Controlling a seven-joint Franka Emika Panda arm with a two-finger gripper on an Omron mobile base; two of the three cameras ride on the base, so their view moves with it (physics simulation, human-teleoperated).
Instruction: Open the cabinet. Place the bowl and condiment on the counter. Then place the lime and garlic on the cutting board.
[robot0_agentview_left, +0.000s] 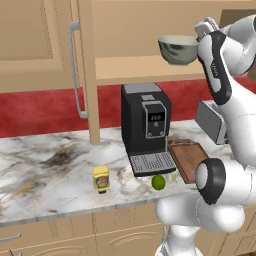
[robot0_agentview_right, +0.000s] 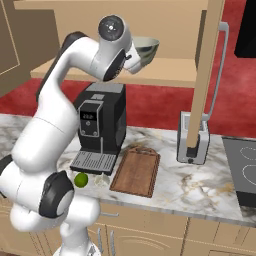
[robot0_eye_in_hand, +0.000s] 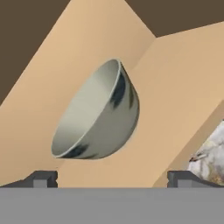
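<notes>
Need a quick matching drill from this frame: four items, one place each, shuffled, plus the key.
Things:
1. bowl
2. condiment
3. lime
4. cutting board

Places:
A. on the counter, left of the coffee machine
B. on the open cabinet shelf, in front of the open gripper
C. flat on the counter, right of the coffee machine
D. near the counter's front edge, below the coffee machine's tray

Pairs: 1-B, 2-A, 3-D, 4-C
</notes>
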